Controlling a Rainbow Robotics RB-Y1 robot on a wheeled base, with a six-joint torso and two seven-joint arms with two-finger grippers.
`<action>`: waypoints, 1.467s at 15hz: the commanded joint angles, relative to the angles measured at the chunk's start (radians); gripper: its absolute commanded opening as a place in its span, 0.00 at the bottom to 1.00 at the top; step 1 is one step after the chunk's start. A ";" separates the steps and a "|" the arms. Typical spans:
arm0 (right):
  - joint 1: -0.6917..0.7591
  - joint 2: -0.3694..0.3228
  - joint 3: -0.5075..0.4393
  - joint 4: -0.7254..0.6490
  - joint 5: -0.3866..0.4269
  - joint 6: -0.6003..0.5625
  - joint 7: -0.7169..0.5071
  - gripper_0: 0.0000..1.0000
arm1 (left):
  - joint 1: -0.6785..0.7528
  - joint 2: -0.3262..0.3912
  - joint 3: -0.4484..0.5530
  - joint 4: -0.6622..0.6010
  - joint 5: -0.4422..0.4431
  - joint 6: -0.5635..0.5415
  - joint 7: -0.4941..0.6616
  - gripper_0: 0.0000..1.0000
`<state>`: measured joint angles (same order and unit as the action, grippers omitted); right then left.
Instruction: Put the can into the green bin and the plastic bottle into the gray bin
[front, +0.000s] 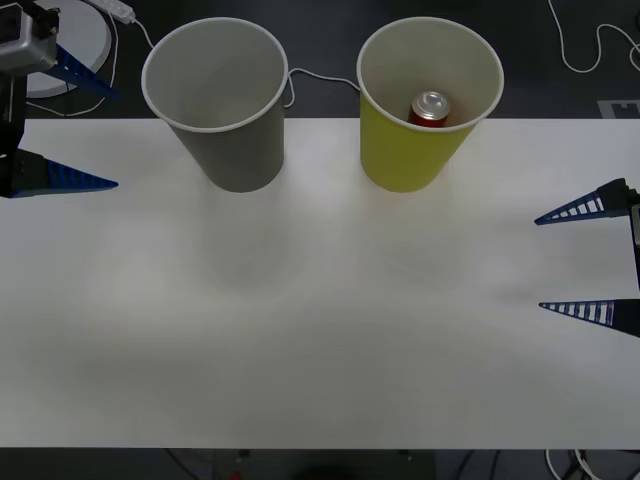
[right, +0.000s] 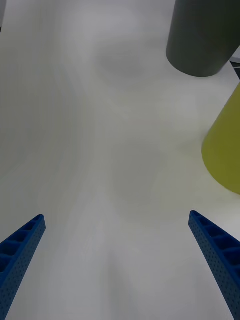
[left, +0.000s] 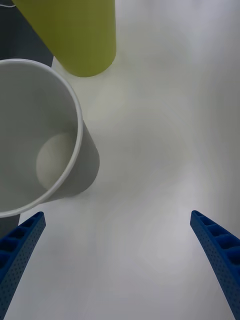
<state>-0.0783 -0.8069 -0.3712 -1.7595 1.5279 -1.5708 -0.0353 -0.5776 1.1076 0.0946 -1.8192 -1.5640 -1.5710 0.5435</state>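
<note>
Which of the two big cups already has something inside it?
The yellow-green bin, on the robot's right side of the table; a red can sits in it. The gray bin beside it shows only its bare pale inside.

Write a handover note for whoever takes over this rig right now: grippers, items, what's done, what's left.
Left gripper: jaws open, holding nothing, at the table's far left beside the gray bin.
Right gripper: jaws open, holding nothing, at the table's right edge.
Done: the can sits inside the green bin.
Left: the gray bin looks empty inside; no plastic bottle is on the table.
</note>
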 joint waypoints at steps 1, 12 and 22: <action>0.000 0.000 0.000 0.000 0.000 0.000 0.000 1.00 | 0.116 0.008 0.077 -0.003 0.038 0.000 -0.099 1.00; 0.000 0.000 0.000 0.000 0.000 0.000 0.000 1.00 | 0.397 0.020 0.231 -0.002 0.157 0.000 -0.270 1.00; 0.000 0.000 0.000 0.000 0.000 0.000 0.000 1.00 | 0.456 -0.026 0.231 0.000 0.141 0.000 -0.327 1.00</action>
<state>-0.0782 -0.8069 -0.3712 -1.7595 1.5279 -1.5708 -0.0353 -0.1231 1.0858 0.3241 -1.8205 -1.4174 -1.5709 0.2186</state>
